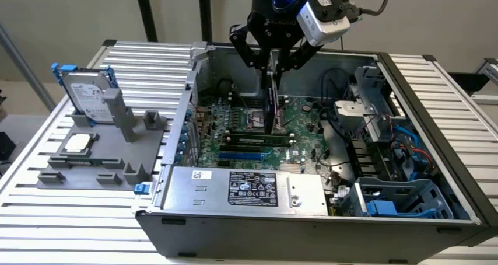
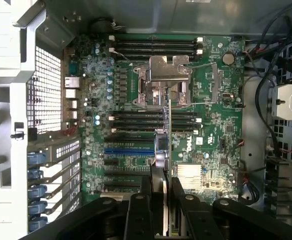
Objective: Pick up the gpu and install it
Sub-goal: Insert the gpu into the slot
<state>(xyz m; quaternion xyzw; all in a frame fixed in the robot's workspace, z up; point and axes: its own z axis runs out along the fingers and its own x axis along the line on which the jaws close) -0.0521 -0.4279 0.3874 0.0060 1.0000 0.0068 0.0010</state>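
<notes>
An open computer case lies on a slatted tabletop with its green motherboard facing up. The claw is clamped on the top edge of the gpu and holds the card upright and edge-on above the middle of the motherboard. Contact between the card's lower edge and the board cannot be judged. The card appears to run across the motherboard's long blue slot rather than along it. The likely risks: pressed down at this angle, the card would hit the sockets beneath it instead of seating. A thin pinch on one edge could also let it tilt or slip.
</notes>
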